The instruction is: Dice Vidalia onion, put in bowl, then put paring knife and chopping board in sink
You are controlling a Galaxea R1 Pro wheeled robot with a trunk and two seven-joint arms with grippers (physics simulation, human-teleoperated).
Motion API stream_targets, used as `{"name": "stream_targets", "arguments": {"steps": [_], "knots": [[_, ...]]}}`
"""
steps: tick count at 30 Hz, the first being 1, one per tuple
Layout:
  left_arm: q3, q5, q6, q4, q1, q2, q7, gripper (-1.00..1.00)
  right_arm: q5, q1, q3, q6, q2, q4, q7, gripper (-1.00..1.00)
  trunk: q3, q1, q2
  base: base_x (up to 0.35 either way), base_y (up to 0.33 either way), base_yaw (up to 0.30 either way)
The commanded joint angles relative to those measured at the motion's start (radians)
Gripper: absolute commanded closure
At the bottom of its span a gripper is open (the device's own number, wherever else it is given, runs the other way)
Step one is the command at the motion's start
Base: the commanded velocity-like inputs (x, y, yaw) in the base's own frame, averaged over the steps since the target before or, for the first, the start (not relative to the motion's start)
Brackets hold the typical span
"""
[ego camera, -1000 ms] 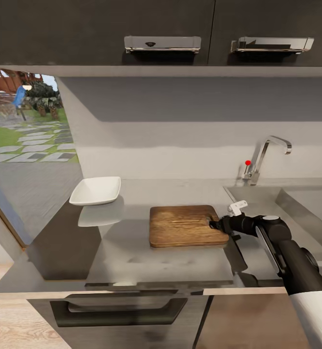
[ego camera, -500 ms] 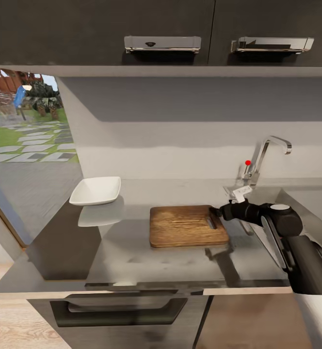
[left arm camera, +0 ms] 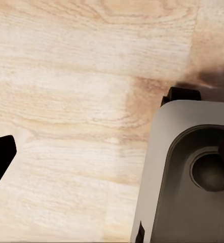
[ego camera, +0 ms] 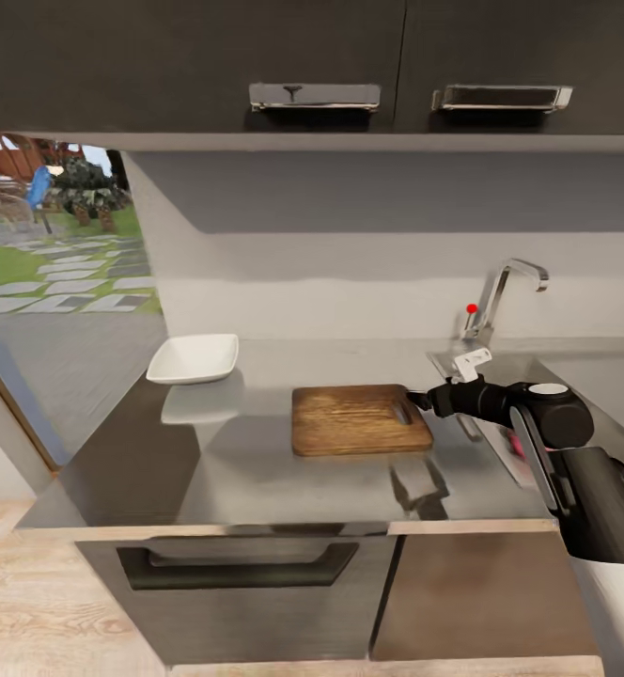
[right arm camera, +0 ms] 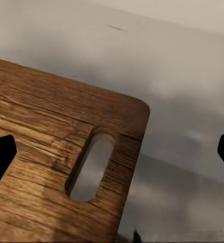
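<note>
chopping board lies just beside right gripper.

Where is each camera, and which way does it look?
Head view: on the robot's head, looking down at the countertop, chopping board, bowl and sink; the right arm and right hand show.
Left wrist view: by the left hand, facing the wooden floor; a pale robot part shows.
Right wrist view: by the right hand, facing the board's slot end.
Head and right wrist views share the chopping board.
</note>
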Motion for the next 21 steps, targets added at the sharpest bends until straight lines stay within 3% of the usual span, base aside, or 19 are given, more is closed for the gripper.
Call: {"name": "stream_targets", "arguments": {"steps": [1,21], "knots": [[0.000,0.009,-0.008,0.004,-0.002,0.000,-0.002,-1.00,0.006,-0.001,0.001,0.004,-0.001,0.000,0.005,-1.00,-0.001,-0.001,-0.001,-0.334,0.000,0.000],[0.000,0.010,-0.008,0.004,-0.001,0.001,-0.002,-1.00,0.004,-0.001,-0.002,0.002,-0.001,0.000,0.010,-1.00,-0.001,-0.001,-0.001,-0.340,0.000,0.000]]}}
